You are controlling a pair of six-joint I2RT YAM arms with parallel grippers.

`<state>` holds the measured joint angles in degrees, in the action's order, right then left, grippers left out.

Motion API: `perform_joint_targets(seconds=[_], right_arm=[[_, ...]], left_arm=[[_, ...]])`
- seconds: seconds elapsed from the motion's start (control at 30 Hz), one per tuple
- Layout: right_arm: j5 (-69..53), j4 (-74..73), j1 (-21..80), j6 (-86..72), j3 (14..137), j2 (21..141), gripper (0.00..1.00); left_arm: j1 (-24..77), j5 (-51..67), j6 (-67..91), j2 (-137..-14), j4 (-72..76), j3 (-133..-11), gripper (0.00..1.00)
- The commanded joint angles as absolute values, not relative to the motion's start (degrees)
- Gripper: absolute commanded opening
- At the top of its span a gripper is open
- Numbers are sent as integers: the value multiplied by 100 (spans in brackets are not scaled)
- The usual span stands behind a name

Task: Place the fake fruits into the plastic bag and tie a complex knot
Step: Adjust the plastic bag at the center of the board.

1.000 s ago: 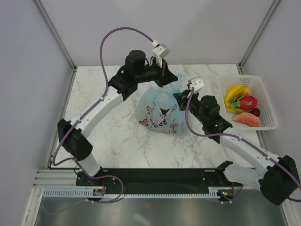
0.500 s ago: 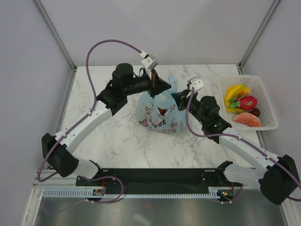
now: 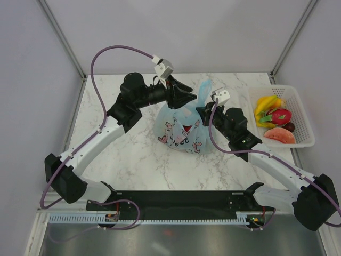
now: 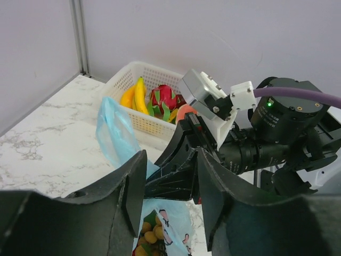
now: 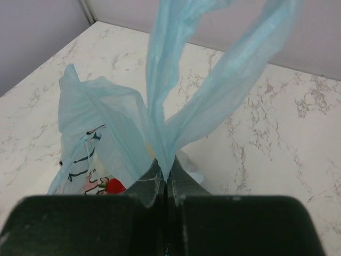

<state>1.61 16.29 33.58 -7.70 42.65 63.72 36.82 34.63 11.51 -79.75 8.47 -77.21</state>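
The light-blue plastic bag (image 3: 181, 130) sits mid-table with fake fruits inside: a tan cluster (image 4: 145, 234) and a red piece (image 5: 112, 185). My right gripper (image 5: 168, 173) is shut on the bag's handle loop (image 5: 213, 80), which stands up above the fingers. My left gripper (image 4: 170, 162) hovers just left of the right gripper (image 3: 205, 110). It is open, with nothing between its fingers and the other handle (image 4: 114, 133) beside it. More fake fruits lie in the white basket (image 3: 305, 114): bananas (image 3: 265, 104), dragon fruit (image 3: 279, 114), an orange-red slice (image 3: 279, 136) and a dark ball (image 3: 289, 127).
The basket stands at the table's right edge against the wall frame. White walls close the table at the back and both sides. Purple cables arch over both arms. Bare marble lies left of and in front of the bag.
My left gripper has opened and let go of the bag handle, and the left arm has drawn back to the left. The right gripper keeps its grip and has barely moved.
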Motion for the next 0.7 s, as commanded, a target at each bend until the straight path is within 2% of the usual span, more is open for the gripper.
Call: perform_joint_targets(seconds=[0.0,0.07,0.17,0.67], right_arm=[[220,1644,3349,-782,4342,6372,0],[220,1652,3349,-774,4342,6363,0],[185,1670,3349,-782,4324,6346,0],[132,1652,3349,-765,4342,6319,0]], left_arm=[[3665,3341,1319,-8051,1090,-7919,52],[3665,2947,1213,-8033,959,-7954,64],[3674,2542,1020,-8216,652,-8260,73],[3771,2733,413,-10133,-1151,-10669,75]])
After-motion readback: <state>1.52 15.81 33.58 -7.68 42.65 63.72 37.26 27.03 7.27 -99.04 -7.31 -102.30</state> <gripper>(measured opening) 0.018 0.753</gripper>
